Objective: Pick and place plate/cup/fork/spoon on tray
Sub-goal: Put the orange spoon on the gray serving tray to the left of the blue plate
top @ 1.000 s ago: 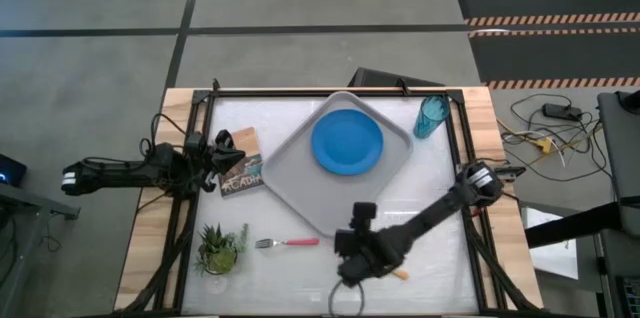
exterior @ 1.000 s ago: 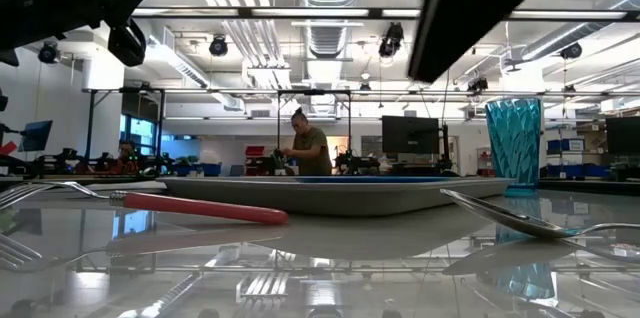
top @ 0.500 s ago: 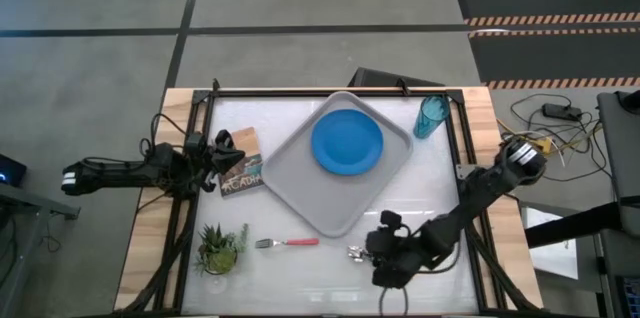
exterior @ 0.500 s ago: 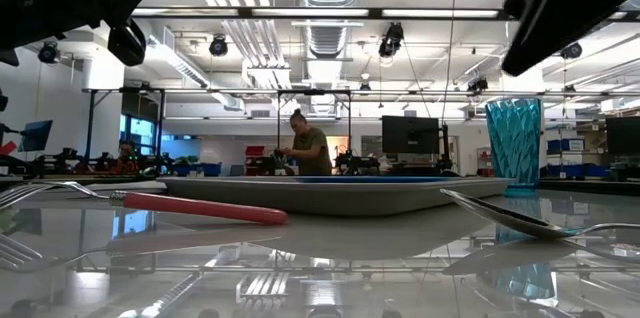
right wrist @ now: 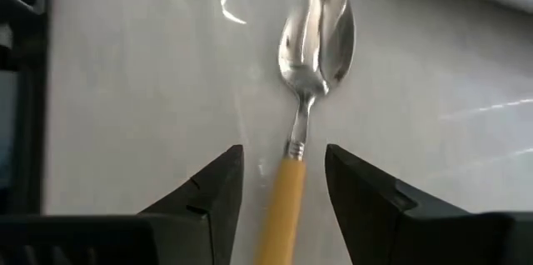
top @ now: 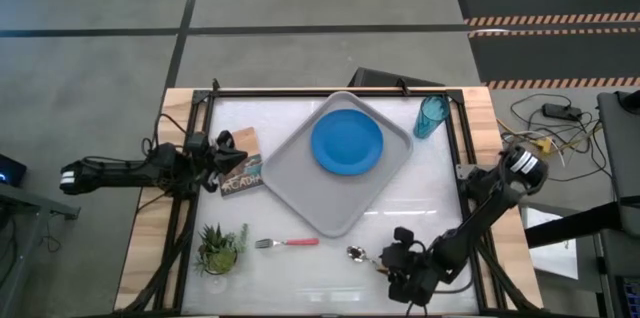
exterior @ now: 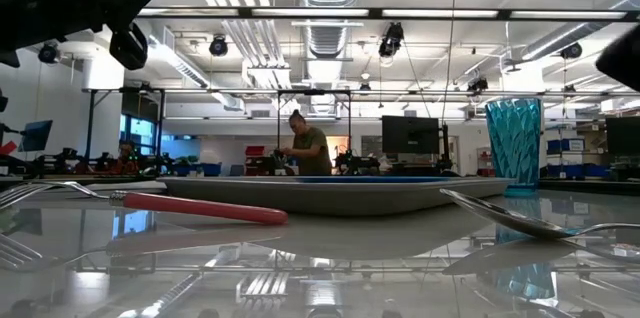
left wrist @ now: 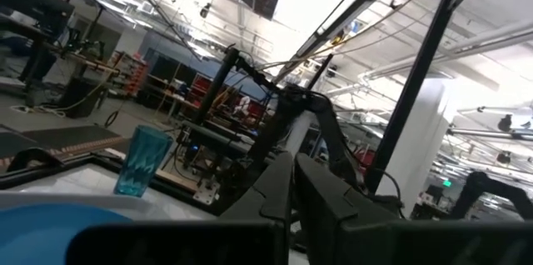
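Observation:
The grey tray (top: 300,173) lies at the table's middle with the blue plate (top: 347,142) flat on it. The teal cup (top: 432,116) stands upright on the table beyond the tray's right corner. The pink-handled fork (top: 288,243) lies flat near the front edge. The orange-handled spoon (top: 360,255) lies flat to its right, bowl toward the fork. My right gripper (top: 390,263) is open low over the spoon's handle (right wrist: 283,207), one finger on either side, not touching it. My left gripper (top: 228,158) is shut at the table's left edge.
A small potted plant (top: 220,248) stands at the front left and a book (top: 240,173) lies left of the tray. Black frame rails (top: 455,148) run along the table's sides. A person (exterior: 305,148) stands far off in the room.
My right gripper has gone toward the table's right and near edges, along the spoon from over its bowl to its handle end. The bowl now shows uncovered. The spoon has stayed where it was.

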